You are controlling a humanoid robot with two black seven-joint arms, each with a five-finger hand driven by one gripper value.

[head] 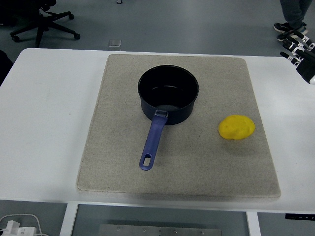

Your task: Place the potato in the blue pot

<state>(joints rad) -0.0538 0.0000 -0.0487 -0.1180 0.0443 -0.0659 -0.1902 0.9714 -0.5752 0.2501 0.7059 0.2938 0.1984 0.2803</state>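
A yellow potato (236,127) lies on the right part of a beige mat (118,162). A dark blue pot (168,94) stands upright on the mat's middle back, empty inside, its blue handle (152,141) pointing toward the near edge. My right hand (298,50) shows at the right edge, above the table's far right corner, well behind and to the right of the potato. Its fingers are spread and hold nothing. My left arm is out of view.
The mat lies on a white table (44,123). An office chair base (43,25) stands on the floor beyond the far left. A person's feet (291,24) show at the top right. A white cable (19,223) lies below the near left edge.
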